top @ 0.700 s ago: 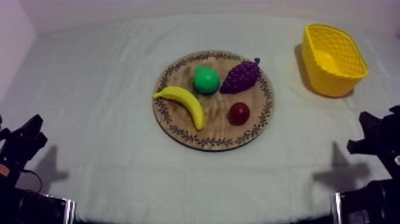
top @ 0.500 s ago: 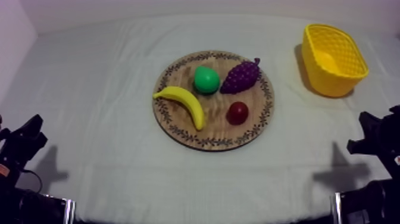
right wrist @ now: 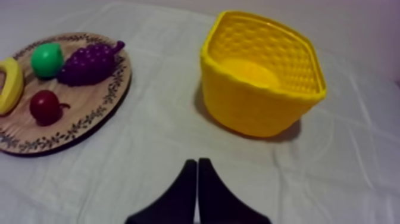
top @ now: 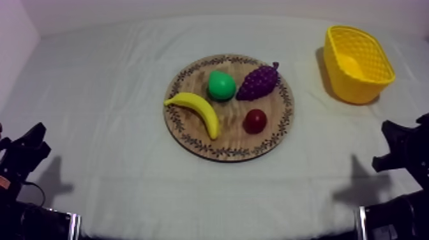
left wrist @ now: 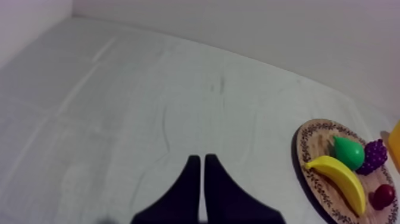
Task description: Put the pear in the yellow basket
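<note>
left hand (left wrist: 199, 156): low at lower left of frame in top view; fingers together in a narrow wedge, nothing held. Well apart from the fruit, so prob not my pick arm.
tabletop (top: 108, 96): grey-white cloth w/ creases, bare btw this hand & the board.
wooden board (top: 237, 139): centre of frame, flat on the cloth. Risk: a shove at the rim could slide it & shift everything on it.
banana (top: 195, 110): left part of board, upper end at the left rim. Risk: a finger coming down on that side clips it.
pear (top: 221, 85): upper centre of board, btw banana & grapes, not yet gripped. Looks round & smooth, so if I close off-centre it may squirt out or roll.
small red fruit (top: 256, 120): lower right of board, apart from pear; low risk.
grapes (top: 258, 83): upper right of board, just beside pear; can't tell if touching. Risk: tight gap, so I could pinch grapes w/ the pear or knock them off.
yellow basket (top: 357, 86): upper right of frame, upright, nothing inside that I can see. Risk: it looks light. Bump the rim & it tips or slides; release early & pear lands on the cloth.
right hand (right wrist: 197, 161): low at lower right of frame in top view; fingers together, empty. Nearer the basket, so prob the one to go. Must spread before descent, else I just shove the pear.
</note>
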Controlling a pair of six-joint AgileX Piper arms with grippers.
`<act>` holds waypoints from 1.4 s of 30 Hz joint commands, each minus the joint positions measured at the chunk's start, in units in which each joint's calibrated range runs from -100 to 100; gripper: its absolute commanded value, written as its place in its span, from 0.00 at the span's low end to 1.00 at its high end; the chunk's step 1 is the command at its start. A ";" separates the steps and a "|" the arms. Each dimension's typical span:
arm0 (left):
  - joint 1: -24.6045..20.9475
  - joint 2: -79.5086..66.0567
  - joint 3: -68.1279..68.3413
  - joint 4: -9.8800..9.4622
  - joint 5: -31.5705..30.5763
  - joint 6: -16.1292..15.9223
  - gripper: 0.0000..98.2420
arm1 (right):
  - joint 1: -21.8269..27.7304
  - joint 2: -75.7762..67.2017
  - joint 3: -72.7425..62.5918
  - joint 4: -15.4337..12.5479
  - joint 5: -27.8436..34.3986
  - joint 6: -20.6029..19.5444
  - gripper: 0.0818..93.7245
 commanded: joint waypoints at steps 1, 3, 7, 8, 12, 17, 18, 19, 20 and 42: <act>0.00 0.02 -0.02 0.01 0.00 0.00 0.00 | -3.12 2.97 -2.04 3.50 2.80 -5.41 0.00; 0.00 0.02 -0.02 0.01 0.00 -0.02 0.00 | -5.15 6.67 -4.68 5.99 3.93 -9.15 0.00; 0.00 0.02 -0.02 0.01 0.00 0.00 0.00 | -7.98 16.29 -14.65 7.66 8.81 -12.11 0.00; 0.00 0.02 -0.02 0.01 0.00 -0.02 0.00 | -8.39 18.95 -18.00 7.28 10.38 -12.03 0.00; 0.00 0.02 -0.02 0.01 0.00 -0.01 0.00 | -9.11 29.19 -31.56 5.43 15.87 -12.57 0.00; 0.00 0.02 -0.02 0.01 0.00 -0.01 0.00 | -10.44 40.93 -47.25 3.71 22.56 -13.60 0.00; 0.00 0.02 -0.02 0.01 0.00 -0.03 0.00 | -11.06 43.25 -50.39 3.68 23.99 -13.67 0.00; 0.00 0.02 -0.02 0.01 0.00 -0.03 0.00 | -11.74 45.62 -53.62 3.76 25.48 -13.72 0.01; 0.00 0.02 -0.02 0.01 0.00 -0.01 0.00 | -12.42 47.96 -56.88 3.91 27.03 -13.77 0.01; 0.00 0.02 -0.02 0.01 0.00 -0.02 0.00 | -23.00 101.15 -108.05 3.44 50.22 -23.49 0.00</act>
